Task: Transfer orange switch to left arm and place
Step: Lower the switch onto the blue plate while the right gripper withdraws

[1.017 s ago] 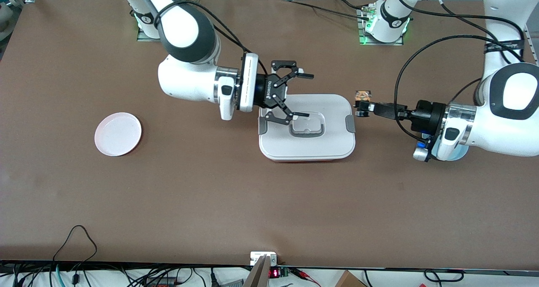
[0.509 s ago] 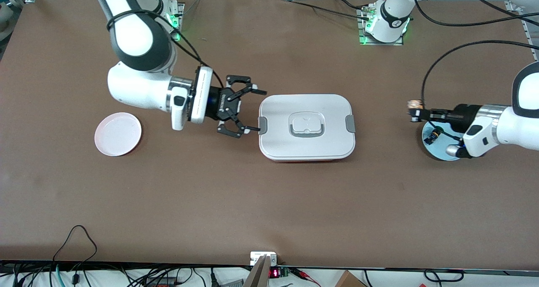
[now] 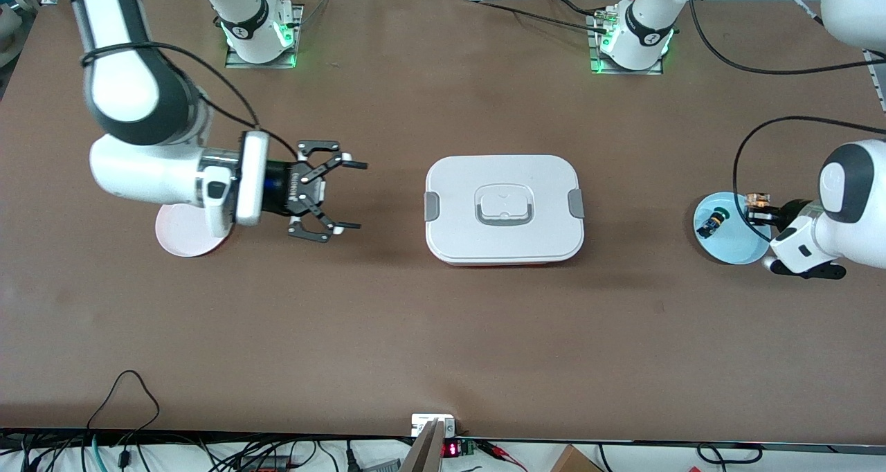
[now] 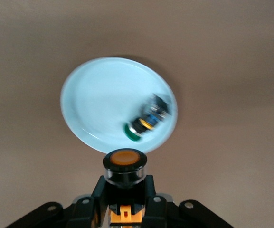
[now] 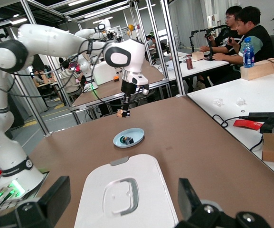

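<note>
My left gripper (image 3: pixel 760 214) is shut on the orange switch (image 3: pixel 758 198) and holds it in the air over the edge of the light blue plate (image 3: pixel 727 247). In the left wrist view the orange switch (image 4: pixel 125 165) sits between my jaws, with the blue plate (image 4: pixel 99 99) below. My right gripper (image 3: pixel 358 196) is open and empty over bare table between the pink plate (image 3: pixel 181 242) and the white box (image 3: pixel 504 209). The right wrist view shows the box (image 5: pixel 127 194) in front of my open right gripper (image 5: pixel 122 199), and the switch (image 5: pixel 123 113) held far off.
A second small switch with blue and green parts (image 3: pixel 713 221) lies on the blue plate, as the left wrist view (image 4: pixel 146 121) also shows. The right arm's wrist covers part of the pink plate. Cables run along the table edge nearest the front camera.
My right gripper pulled back from over the box toward the pink plate, still open. My left gripper carried the orange switch away from the box to over the blue plate.
</note>
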Robot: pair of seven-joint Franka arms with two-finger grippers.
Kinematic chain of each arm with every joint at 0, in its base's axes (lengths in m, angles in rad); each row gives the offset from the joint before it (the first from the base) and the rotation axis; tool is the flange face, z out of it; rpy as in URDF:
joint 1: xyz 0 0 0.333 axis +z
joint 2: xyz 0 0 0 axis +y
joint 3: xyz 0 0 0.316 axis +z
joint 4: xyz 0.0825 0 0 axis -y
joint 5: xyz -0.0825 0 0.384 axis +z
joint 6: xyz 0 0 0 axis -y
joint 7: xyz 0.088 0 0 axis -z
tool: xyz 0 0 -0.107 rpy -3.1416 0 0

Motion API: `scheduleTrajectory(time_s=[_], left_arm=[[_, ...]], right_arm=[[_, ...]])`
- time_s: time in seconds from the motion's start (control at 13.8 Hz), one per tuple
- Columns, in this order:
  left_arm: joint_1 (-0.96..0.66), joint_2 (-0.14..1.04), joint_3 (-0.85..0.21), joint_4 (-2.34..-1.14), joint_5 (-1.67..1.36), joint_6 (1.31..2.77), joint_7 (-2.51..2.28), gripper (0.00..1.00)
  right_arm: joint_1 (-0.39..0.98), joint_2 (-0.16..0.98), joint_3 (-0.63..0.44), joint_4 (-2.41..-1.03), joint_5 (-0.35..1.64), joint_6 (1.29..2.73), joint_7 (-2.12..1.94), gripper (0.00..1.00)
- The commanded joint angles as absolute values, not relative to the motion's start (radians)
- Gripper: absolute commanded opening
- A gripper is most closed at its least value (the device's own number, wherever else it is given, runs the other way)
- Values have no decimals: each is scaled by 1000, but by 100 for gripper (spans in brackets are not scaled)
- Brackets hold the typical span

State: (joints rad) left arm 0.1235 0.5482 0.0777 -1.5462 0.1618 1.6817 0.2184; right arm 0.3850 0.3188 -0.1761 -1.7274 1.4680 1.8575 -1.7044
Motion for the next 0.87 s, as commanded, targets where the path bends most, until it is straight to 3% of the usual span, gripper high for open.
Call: scheduleTrajectory(time_s=[0.0, 0.22, 0.51, 0.8], left_arm=[[169, 636, 71, -1543, 216, 1819, 290, 1], [190, 678, 69, -1543, 245, 1852, 299, 1], [202, 718, 69, -1546, 245, 1853, 301, 4], [209, 747, 66, -1546, 244, 1853, 301, 18]], right_arm=[[373, 288, -234, -1750, 1401, 1754, -1665, 100], [368, 243, -294, -1729, 1189, 1700, -1403, 100], [370, 218, -299, -1726, 959, 1700, -1151, 100], [373, 196, -299, -1724, 713, 1698, -841, 100]])
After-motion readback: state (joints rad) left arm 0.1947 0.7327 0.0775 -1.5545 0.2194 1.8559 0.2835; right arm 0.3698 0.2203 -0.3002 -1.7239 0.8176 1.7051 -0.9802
